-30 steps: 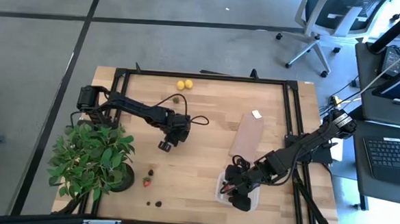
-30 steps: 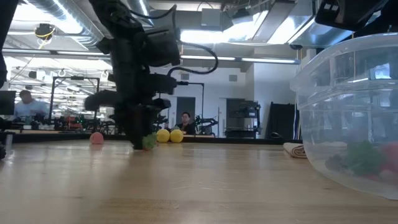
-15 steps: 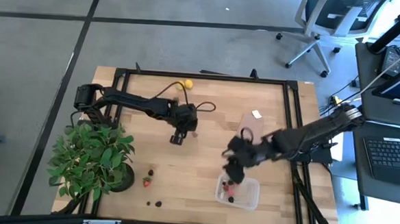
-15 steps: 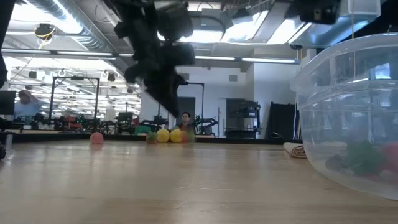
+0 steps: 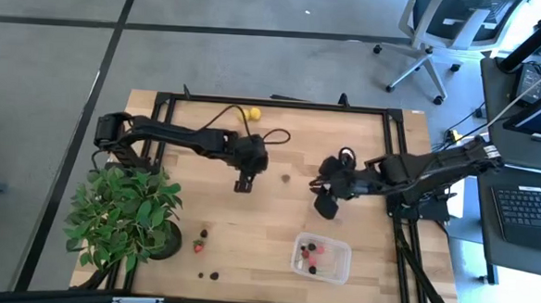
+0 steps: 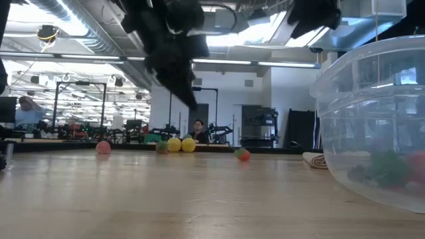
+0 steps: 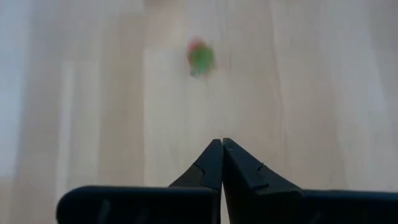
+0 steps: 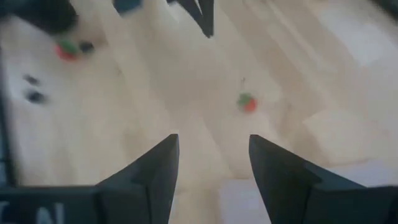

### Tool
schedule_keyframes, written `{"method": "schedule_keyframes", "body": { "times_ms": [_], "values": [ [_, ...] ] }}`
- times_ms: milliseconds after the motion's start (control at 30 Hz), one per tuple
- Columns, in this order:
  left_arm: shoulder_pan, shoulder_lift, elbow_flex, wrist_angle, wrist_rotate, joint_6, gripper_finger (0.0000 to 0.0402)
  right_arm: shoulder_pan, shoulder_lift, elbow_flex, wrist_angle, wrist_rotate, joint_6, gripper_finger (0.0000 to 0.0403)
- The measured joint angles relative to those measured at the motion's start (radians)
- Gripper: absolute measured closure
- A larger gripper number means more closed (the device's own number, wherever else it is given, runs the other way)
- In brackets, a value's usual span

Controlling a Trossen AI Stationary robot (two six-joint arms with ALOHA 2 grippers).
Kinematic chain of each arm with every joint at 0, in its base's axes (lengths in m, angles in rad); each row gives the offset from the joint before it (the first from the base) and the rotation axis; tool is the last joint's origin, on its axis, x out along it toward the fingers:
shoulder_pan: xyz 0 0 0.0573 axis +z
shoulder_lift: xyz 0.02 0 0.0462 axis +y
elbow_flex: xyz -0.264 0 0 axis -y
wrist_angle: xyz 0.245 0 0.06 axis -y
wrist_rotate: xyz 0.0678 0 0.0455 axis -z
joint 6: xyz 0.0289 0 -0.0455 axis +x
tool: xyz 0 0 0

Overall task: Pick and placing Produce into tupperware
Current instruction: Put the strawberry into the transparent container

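Note:
A small red-and-green strawberry piece (image 5: 286, 179) lies loose on the wooden table, between my two grippers; it also shows in the left wrist view (image 7: 200, 56) and the right wrist view (image 8: 247, 102). My left gripper (image 5: 243, 183) hangs shut and empty above the table, left of that piece. My right gripper (image 5: 326, 205) hovers open and empty to the piece's right. The clear tupperware (image 5: 321, 258) stands near the front edge with several fruit pieces inside. Two lemons (image 6: 180, 145) lie at the far edge. A strawberry (image 5: 198, 246) and blackberries (image 5: 208, 275) lie near the plant.
A leafy potted plant (image 5: 123, 218) stands at the table's near left corner. A folded light-brown cloth (image 6: 315, 159) lies under my right arm, right of centre. A pink ball (image 6: 103, 147) sits far back. A black frame (image 5: 389, 139) rims the table.
My left gripper has risen from the table and gone a little toward the far right. The strawberry piece that lay at its fingertips has rolled toward the table's right. My right gripper has left the tupperware, rising and moving toward the far edge, still open.

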Motion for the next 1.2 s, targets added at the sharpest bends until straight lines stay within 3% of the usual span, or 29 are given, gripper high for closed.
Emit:
{"method": "schedule_keyframes", "body": {
  "times_ms": [367, 600, 767, 867, 1000, 1200],
  "values": [
    [0.073, -0.128, 0.001, 0.155, -0.016, -0.246, 0.0397, -0.208, 0.124, -0.003, 0.031, -0.028, -0.429, 0.0206],
    [0.081, -0.145, 0.001, 0.187, -0.104, -0.314, 0.0399, -0.302, 0.251, -0.004, 0.189, -0.175, -0.565, 0.0206],
    [0.077, -0.144, 0.001, 0.178, -0.108, -0.317, 0.0395, -0.340, 0.343, -0.005, 0.234, -0.306, -0.740, 0.0206],
    [0.077, -0.144, 0.001, 0.178, -0.108, -0.318, 0.0390, -0.357, 0.395, -0.005, 0.273, -0.330, -0.827, 0.0206],
    [0.077, -0.144, 0.001, 0.178, -0.108, -0.317, 0.0388, -0.384, 0.445, -0.005, 0.326, -0.344, -0.877, 0.0206],
    [0.077, -0.144, 0.001, 0.177, -0.108, -0.307, 0.0400, -0.434, 0.519, -0.005, 0.381, -0.503, -0.820, 0.0206]
  ]
}}
